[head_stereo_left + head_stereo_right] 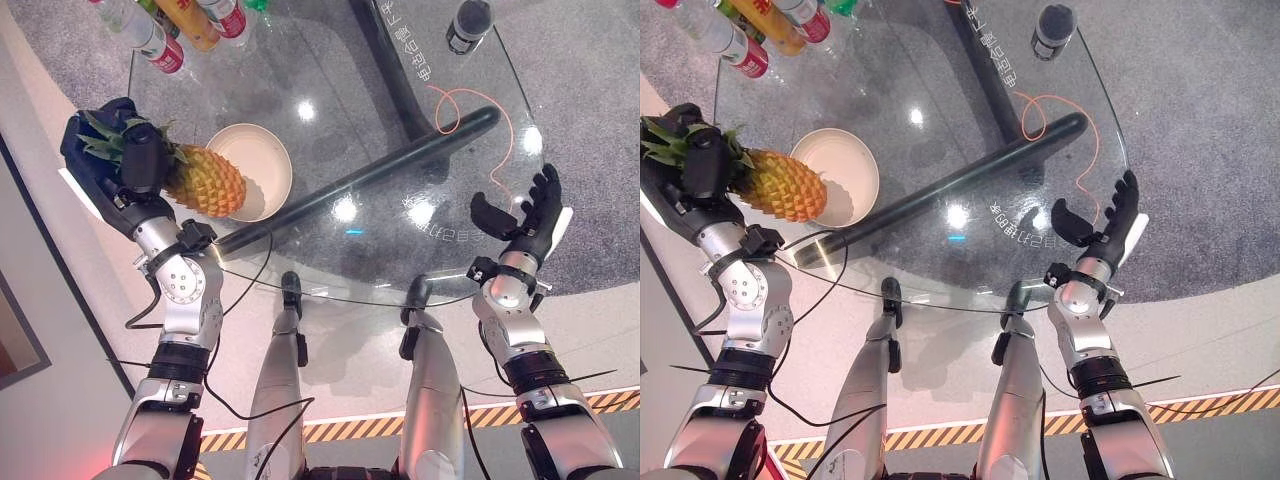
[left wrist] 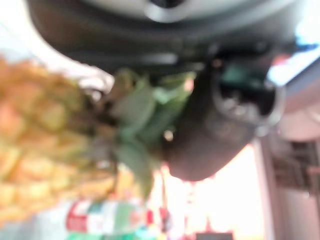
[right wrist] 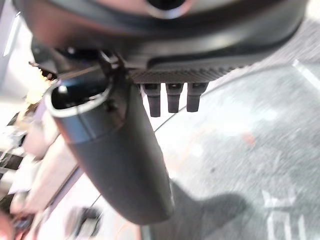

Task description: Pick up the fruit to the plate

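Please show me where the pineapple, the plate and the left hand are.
pineapple (image 1: 205,180): left eye view, on its yellow body.
plate (image 1: 262,152): left eye view, on its bare inner surface.
left hand (image 1: 140,160): left eye view, on its thumb over the leafy crown.

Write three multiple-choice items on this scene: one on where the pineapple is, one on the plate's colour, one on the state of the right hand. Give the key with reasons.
1. Where is the pineapple?
A. Flat on the plate
B. In the left hand, beside the plate
C. On the floor

2. What colour is the plate?
A. Cream
B. Blue
C. Black

3. How is the right hand?
A. Shut on a bottle
B. Shut on the pineapple
C. Open, holding nothing

Key:
1 B: the left hand curls round its leafy crown, its body reaching over the plate's rim.
2 A: its bowl shows pale cream.
3 C: fingers straight above the glass table.
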Controlling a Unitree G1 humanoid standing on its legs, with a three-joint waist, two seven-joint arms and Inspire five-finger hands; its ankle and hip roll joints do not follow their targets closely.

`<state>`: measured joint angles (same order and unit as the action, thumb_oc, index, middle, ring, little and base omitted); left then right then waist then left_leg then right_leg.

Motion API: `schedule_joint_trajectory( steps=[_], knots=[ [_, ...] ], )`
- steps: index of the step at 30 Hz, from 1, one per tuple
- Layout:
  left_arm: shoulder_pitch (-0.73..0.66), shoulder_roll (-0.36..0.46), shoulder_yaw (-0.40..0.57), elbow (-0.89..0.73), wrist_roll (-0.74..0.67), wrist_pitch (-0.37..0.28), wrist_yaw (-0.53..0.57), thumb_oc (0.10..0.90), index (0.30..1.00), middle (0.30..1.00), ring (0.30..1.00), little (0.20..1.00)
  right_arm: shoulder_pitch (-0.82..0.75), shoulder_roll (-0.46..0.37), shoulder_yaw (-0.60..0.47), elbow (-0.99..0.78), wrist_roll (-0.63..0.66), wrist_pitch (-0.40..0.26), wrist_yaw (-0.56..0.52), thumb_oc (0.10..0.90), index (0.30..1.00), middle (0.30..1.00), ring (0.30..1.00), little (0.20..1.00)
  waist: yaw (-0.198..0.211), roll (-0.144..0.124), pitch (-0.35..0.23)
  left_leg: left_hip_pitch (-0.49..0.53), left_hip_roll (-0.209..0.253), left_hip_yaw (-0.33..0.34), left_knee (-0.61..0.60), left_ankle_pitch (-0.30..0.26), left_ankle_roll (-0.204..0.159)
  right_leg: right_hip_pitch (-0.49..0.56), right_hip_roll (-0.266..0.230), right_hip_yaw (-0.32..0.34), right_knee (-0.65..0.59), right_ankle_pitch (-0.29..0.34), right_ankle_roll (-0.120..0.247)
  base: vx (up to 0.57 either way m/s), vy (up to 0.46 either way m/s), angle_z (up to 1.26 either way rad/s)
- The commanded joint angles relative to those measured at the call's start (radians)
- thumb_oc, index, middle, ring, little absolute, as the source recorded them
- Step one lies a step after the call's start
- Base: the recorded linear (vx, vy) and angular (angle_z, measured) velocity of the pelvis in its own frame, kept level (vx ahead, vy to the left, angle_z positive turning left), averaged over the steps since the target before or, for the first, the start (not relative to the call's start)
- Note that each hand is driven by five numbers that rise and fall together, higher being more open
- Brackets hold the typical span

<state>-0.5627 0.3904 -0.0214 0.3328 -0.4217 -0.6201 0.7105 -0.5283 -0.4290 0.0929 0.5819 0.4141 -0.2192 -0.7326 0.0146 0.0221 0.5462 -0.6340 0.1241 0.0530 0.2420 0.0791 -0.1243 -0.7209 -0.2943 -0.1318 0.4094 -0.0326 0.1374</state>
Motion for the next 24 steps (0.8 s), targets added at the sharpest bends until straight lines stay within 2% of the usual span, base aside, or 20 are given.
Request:
schedule_joint_trajectory(
  steps=[1, 8, 14, 24],
  knots=[
    [-0.138, 0.103, 0.057, -0.047, 0.108, -0.163, 0.026, 0.100, 0.300, 0.300, 0.300, 0.200, -0.036, -0.075, -0.064, -0.014, 0.046, -0.108, -0.067, 0.800, 0.900, 0.900, 0.900, 0.900, 0.002, 0.018, -0.026, -0.015, 0.025, -0.017, 0.008, 0.001, 0.025, 0.057, 0.004, 0.020, -0.074, 0.091, 0.009, -0.01, -0.020, -0.04],
    [-0.180, 0.148, 0.038, 0.015, 0.135, -0.156, 0.074, 0.100, 0.300, 0.300, 0.300, 0.200, -0.040, -0.099, -0.082, 0.150, 0.115, -0.120, -0.094, 0.800, 0.900, 0.900, 0.900, 0.900, 0.002, 0.007, -0.026, -0.025, 0.031, -0.021, 0.020, -0.012, 0.022, 0.058, 0.013, 0.015, -0.072, 0.080, 0.007, -0.01, -0.007, -0.02],
    [-0.236, 0.176, 0.014, 0.063, 0.181, -0.142, 0.126, 0.100, 0.300, 0.300, 0.300, 0.200, -0.053, -0.103, -0.106, 0.301, 0.209, -0.147, -0.050, 0.800, 0.900, 0.900, 0.900, 0.900, 0.003, 0.001, -0.026, -0.045, 0.033, -0.024, 0.026, -0.008, 0.025, 0.046, 0.019, 0.011, -0.074, 0.085, 0.003, -0.01, -0.003, 0.00],
    [-0.322, 0.200, -0.040, 0.134, 0.206, -0.113, 0.173, 0.100, 0.300, 0.300, 0.300, 0.200, -0.080, -0.110, -0.111, 0.517, 0.256, -0.101, 0.016, 0.800, 0.900, 0.900, 0.900, 0.900, 0.007, -0.012, -0.026, -0.057, 0.034, -0.028, 0.036, -0.017, 0.031, 0.044, 0.027, 0.004, -0.074, 0.081, 0.000, 0.00, -0.005, 0.01]
  ],
)
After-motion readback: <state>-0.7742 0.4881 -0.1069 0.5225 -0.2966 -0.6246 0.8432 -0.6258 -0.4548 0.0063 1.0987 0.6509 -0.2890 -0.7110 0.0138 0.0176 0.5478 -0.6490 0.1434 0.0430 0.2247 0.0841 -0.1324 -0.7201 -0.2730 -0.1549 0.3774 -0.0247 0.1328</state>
